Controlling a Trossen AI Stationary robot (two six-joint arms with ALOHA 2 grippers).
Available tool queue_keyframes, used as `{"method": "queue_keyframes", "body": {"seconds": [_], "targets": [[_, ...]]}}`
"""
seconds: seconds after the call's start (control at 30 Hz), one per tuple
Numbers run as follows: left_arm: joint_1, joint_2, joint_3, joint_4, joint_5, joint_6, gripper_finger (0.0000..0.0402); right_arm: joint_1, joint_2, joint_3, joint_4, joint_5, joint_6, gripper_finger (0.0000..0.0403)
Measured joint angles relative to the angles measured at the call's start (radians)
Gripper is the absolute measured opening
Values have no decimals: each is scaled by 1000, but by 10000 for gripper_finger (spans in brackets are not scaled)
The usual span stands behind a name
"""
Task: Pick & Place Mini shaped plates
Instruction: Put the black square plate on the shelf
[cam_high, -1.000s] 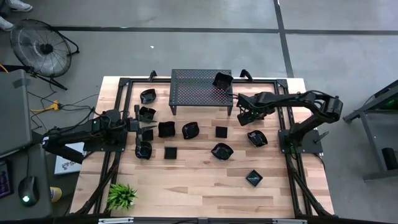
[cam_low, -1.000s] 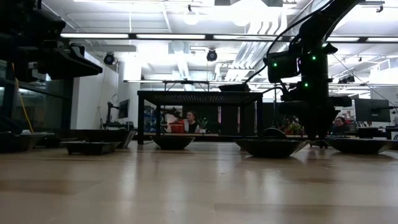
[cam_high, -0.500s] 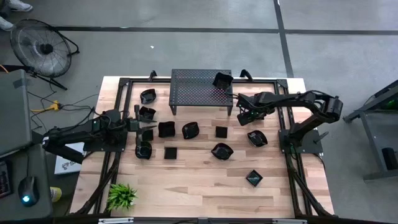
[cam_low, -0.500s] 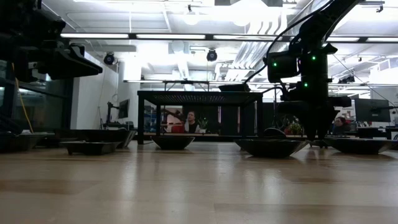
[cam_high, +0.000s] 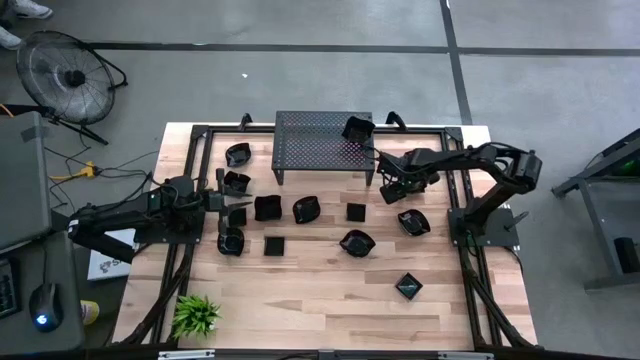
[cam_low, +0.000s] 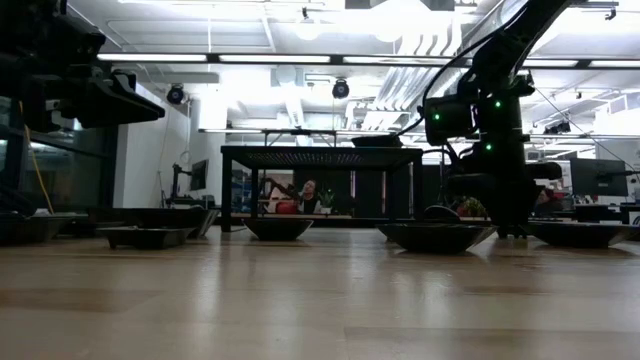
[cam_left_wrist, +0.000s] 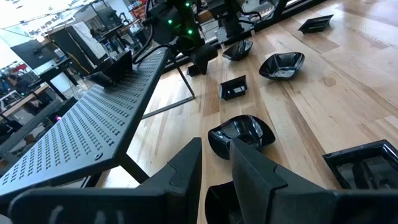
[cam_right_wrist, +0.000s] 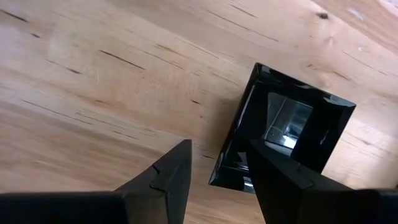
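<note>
Right gripper (cam_high: 392, 186) lowered slightly, fingers apart above wrist-view-only square plate (cam_right_wrist: 283, 134).

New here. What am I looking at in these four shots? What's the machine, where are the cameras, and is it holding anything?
It is a two-armed robot at a wooden table. One camera looks straight down from above, one sits at table height, and one rides on each wrist.

Small glossy black mini plates are scattered on the table. One more plate sits on the perforated metal stand, and a small green plant stands at a table corner.

The right gripper is beside the stand with its fingers open, above a square plate that lies on the wood. It holds nothing.

The left gripper waits at the table's left side among several plates. Whether it holds one cannot be told.
</note>
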Motion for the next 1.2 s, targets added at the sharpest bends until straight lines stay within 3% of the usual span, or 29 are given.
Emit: {"method": "queue_keyframes", "body": {"seconds": [0.27,0.77,1.2], "targets": [[0,0,0,0,0,0,80,0,-15,-4,1,3,-1,140],[0,0,0,0,0,0,80,-1,-15,-6,-1,12,-11,70],[0,0,0,0,0,0,80,0,-16,-4,-15,-53,-27,22]]}}
